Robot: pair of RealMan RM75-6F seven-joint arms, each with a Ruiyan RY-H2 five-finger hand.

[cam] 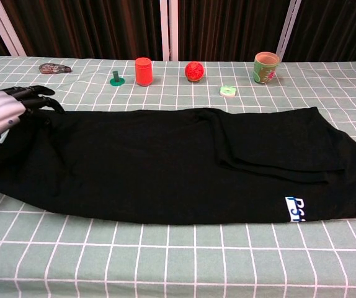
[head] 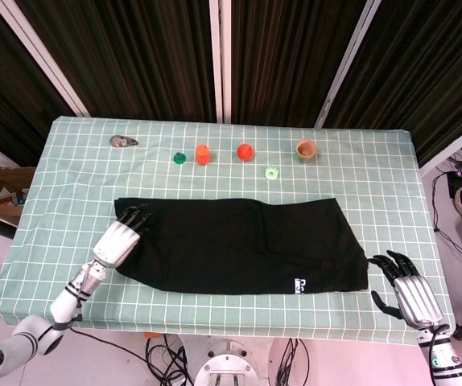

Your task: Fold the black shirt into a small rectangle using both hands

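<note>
The black shirt (head: 239, 245), folded into a long band with a small white logo near its right end, lay flat across the near half of the green-and-white checked tablecloth (head: 70, 169). The silver left hand (head: 119, 238) lay on the shirt's left end, its dark fingers (cam: 32, 94) pressed down onto the cloth at the far corner — whether they pinched the fabric could not be told. The silver right hand (head: 406, 291) sat apart from the shirt, just beyond its right end near the tablecloth's front corner, fingers spread and holding nothing. Beyond the shirt's far edge stood a row — a small green peg (head: 179, 158), an orange cup (head: 203, 153), a red ball (head: 245, 151), a pale green ring (head: 272, 172) and a tan patterned cup (head: 305, 149).
</note>
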